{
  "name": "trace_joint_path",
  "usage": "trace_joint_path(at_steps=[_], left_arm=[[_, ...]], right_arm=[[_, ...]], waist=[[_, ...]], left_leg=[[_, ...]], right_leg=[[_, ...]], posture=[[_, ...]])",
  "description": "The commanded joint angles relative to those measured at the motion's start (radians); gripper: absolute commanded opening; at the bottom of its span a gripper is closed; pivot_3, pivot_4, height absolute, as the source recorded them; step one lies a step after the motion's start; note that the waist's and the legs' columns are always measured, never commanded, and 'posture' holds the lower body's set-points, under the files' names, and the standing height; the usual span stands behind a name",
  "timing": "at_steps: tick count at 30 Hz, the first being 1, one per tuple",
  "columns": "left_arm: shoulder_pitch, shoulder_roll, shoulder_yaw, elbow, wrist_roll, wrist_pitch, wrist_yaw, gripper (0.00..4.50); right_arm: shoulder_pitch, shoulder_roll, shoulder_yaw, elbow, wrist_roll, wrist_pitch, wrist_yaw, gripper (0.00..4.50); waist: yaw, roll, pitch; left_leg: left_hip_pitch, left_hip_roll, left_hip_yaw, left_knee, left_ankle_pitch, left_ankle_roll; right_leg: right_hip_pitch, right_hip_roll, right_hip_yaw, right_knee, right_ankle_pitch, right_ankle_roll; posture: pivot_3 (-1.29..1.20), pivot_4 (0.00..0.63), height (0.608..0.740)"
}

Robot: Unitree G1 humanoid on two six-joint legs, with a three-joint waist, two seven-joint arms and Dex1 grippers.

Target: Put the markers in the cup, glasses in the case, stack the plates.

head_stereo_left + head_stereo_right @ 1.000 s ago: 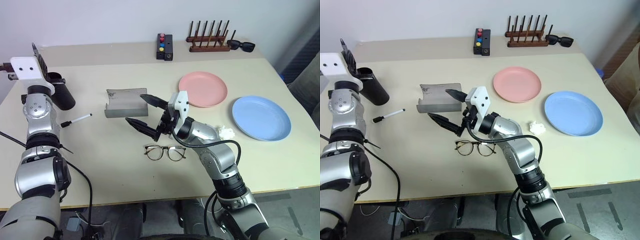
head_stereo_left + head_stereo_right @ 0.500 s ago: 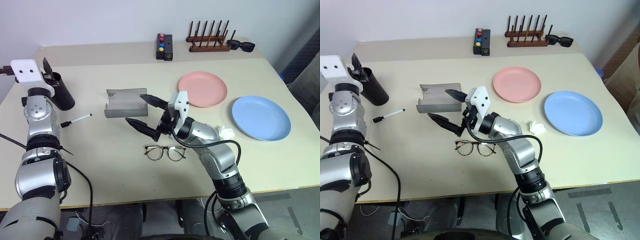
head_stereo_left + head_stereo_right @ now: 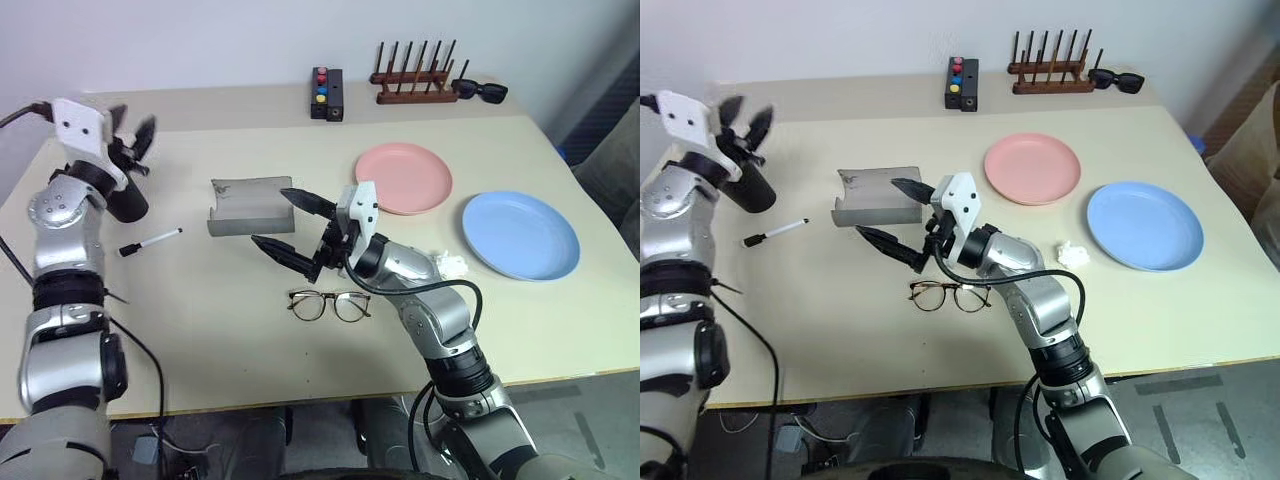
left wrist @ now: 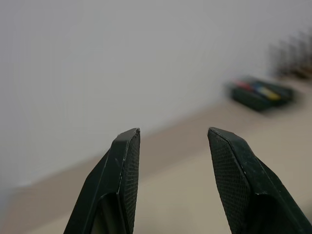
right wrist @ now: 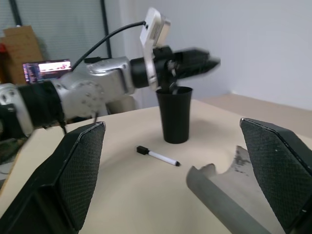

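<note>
We see the left pincer [image 3: 135, 150] above the black cup [image 3: 124, 195], which stands upright near the counter's [image 3: 200, 330] left edge; its two fingers are parted with nothing between them, as the left wrist view confirms. Whether a dark marker sits inside the cup we cannot tell. The white-barrelled marker [image 3: 151, 241] lies flat on the counter just beside the cup, toward the near edge, touching neither the cup nor the pincer.

The grey case [image 3: 246, 205] lies open toward the middle of the counter. The right pincer [image 3: 290, 224] hangs in front of it, spread wide and empty, one finger over the case's near edge and the other lower, above bare counter. The glasses [image 3: 330, 305] rest on the counter nearer the front edge, below that pincer and apart from it.

The pink plate [image 3: 403, 178] and the blue plate [image 3: 520, 235] lie side by side on the right half, apart and not stacked. A small crumpled white scrap [image 3: 452, 266] sits near the blue plate. Along the far edge we find a button box [image 3: 328, 93], a wooden rack [image 3: 415, 75] and black sunglasses [image 3: 482, 91].
</note>
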Motion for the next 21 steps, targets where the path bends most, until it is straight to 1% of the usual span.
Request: trace_joint_path(at_steps=[1, 5, 8, 10, 14, 21], left_arm=[[0.028, 0.067, -0.02, -0.083, 0.001, 0.136, -0.083, 2.19], [0.086, 0.127, -0.081, -0.172, 0.0, 0.291, -0.229, 2.19], [0.103, 0.184, -0.154, -0.149, 0.062, 0.383, -0.301, 2.19], [0.108, 0.213, -0.2, -0.112, 0.1, 0.403, -0.346, 2.19], [0.077, 0.24, -0.26, -0.025, 0.17, 0.375, -0.394, 2.19], [-0.017, 0.237, -0.359, 0.196, 0.309, 0.255, -0.429, 2.19]], right_arm=[[-0.017, 0.008, -0.013, -0.025, 0.016, -0.012, -0.001, 4.5], [-0.016, 0.006, -0.013, -0.024, 0.015, -0.009, 0.004, 4.5], [-0.017, 0.006, -0.011, -0.021, 0.017, -0.006, 0.008, 4.5], [-0.017, 0.006, -0.01, -0.021, 0.017, -0.004, 0.01, 4.5], [-0.014, 0.007, -0.008, -0.024, 0.018, -0.001, 0.012, 4.5], [-0.013, 0.012, -0.008, -0.022, 0.015, -0.004, 0.011, 4.5]], waist=[[-0.008, 0.0, 0.0], [-0.013, 0.0, 0.0], [-0.013, 0.0, 0.0], [-0.014, 0.0, 0.0], [-0.013, 0.0, 0.0], [-0.007, 0.0, 0.0]], left_leg=[[0.0, 0.001, 0.0, 0.0, 0.0, 0.0], [0.0, 0.001, 0.0, 0.0, 0.0, 0.0], [0.0, 0.002, 0.0, 0.0, 0.0, 0.0], [0.0, 0.003, 0.0, 0.0, 0.0, 0.0], [0.0, 0.005, 0.0, 0.0, 0.0, 0.0], [0.0, 0.005, 0.001, 0.0, 0.0, 0.0]], right_leg=[[0.0, 0.001, 0.0, 0.0, 0.0, 0.0], [0.0, 0.001, 0.0, 0.0, 0.0, 0.0], [0.0, 0.002, 0.0, 0.0, 0.0, -0.001], [0.0, 0.003, 0.0, 0.0, 0.001, -0.001], [-0.001, 0.005, 0.0, 0.0, 0.001, -0.002], [-0.001, 0.005, 0.0, 0.0, 0.001, -0.002]], posture=[[0.0, 0.15, 0.739], [0.0, 0.15, 0.739], [0.0, 0.15, 0.739], [0.0, 0.15, 0.739], [0.0, 0.15, 0.739], [0.0, 0.15, 0.739]])
